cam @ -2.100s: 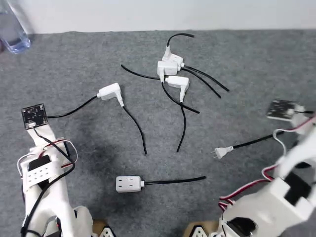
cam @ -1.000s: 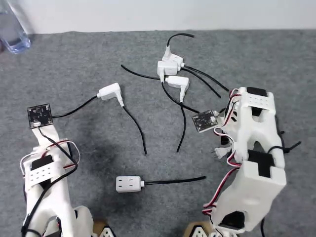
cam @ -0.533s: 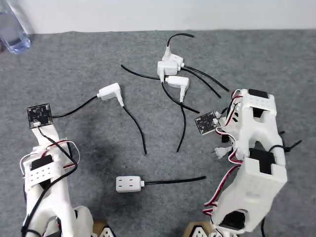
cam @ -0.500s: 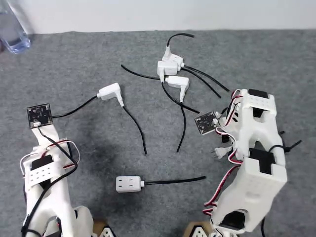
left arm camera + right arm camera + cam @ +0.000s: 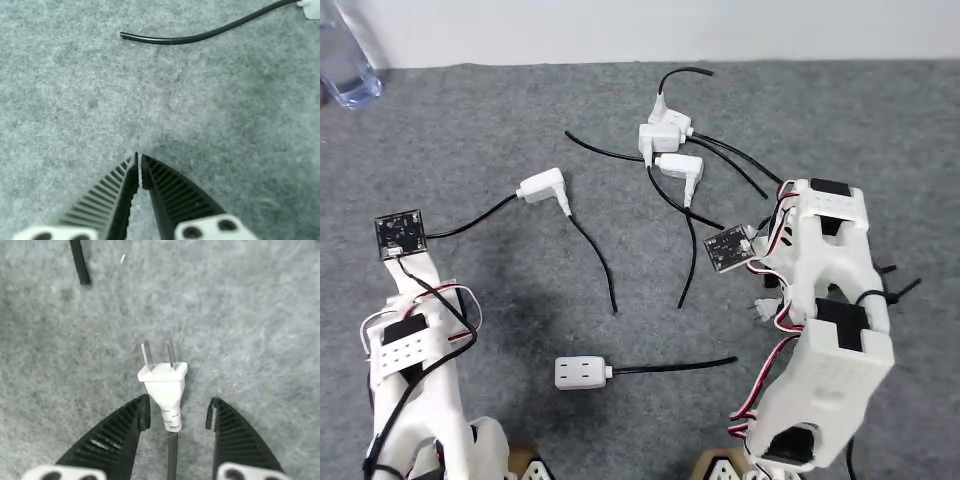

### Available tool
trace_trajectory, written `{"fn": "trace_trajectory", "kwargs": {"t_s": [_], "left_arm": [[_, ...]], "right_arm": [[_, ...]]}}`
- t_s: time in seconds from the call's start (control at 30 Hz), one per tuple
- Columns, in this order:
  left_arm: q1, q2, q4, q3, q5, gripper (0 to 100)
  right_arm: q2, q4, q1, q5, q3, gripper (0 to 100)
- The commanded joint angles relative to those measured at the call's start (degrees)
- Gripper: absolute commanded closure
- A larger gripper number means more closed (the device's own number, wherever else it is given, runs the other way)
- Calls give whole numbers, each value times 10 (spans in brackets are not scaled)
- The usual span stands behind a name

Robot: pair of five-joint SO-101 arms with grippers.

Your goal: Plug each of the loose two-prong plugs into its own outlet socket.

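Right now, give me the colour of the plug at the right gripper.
The plug is white, its cord black; the right wrist view shows it best.

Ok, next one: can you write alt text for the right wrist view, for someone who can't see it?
The open right gripper straddles a white two-prong plug lying on grey carpet, prongs pointing away from the gripper and its cord trailing back toward it. The end of a separate black cord lies farther off.
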Motion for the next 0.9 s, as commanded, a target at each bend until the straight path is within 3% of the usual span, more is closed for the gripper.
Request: {"fn": "trace_trajectory", "kwargs": {"t_s": [0.0, 0.1, 0.33, 0.73, 0.87], "left_arm": [[4, -13, -12, -1, -2, 987], [4, -13, -11, -1, -2, 987], [4, -13, -11, -1, -4, 987], [4, -14, -11, -1, -4, 987], [4, -14, -11, -1, -4, 987]], "right_arm": [[1, 4, -32, -6, 0, 794], [3, 13, -37, 0, 0, 794], [0, 55, -22, 102, 0, 794], [2, 58, -7, 105, 0, 797], [3, 54, -7, 104, 0, 937]]}}
